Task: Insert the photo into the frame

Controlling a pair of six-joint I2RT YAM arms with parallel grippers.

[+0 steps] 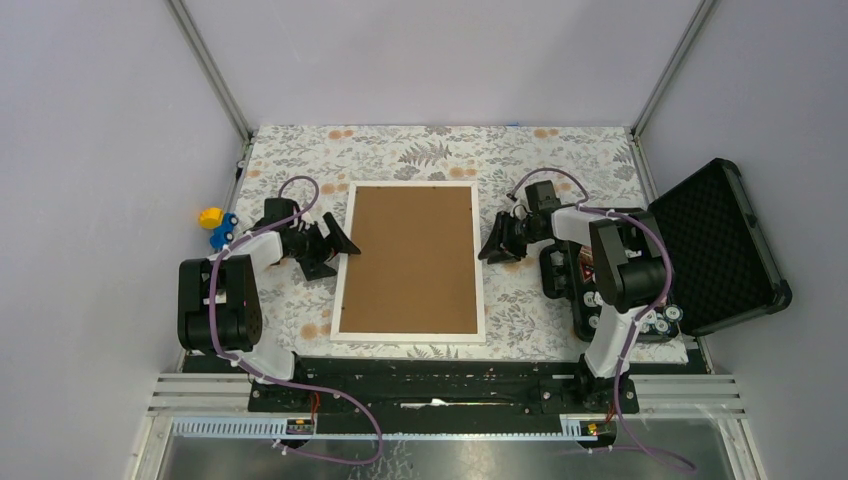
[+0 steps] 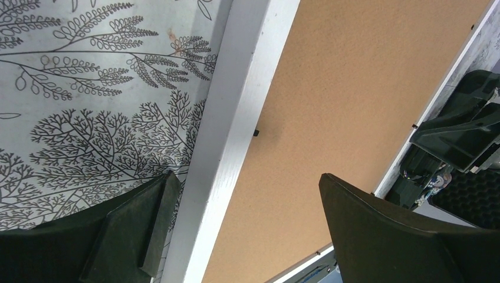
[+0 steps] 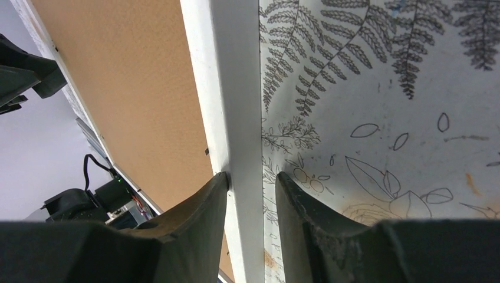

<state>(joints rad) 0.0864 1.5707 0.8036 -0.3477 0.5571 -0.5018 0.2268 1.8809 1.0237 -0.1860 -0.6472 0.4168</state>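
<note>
The right end effector (image 3: 250, 177) straddles the right rail of the frame (image 3: 227, 88). The left end effector (image 2: 247, 180) gapes wide astride the left rail. The frame lies face down mid-tabletop (image 1: 430, 150), brown backing board (image 1: 410, 255) uppermost, and the photo is out of sight. The frame looks light, stiff, smooth-painted and possibly glazed, so hold both long rails midway and keep it level.
</note>
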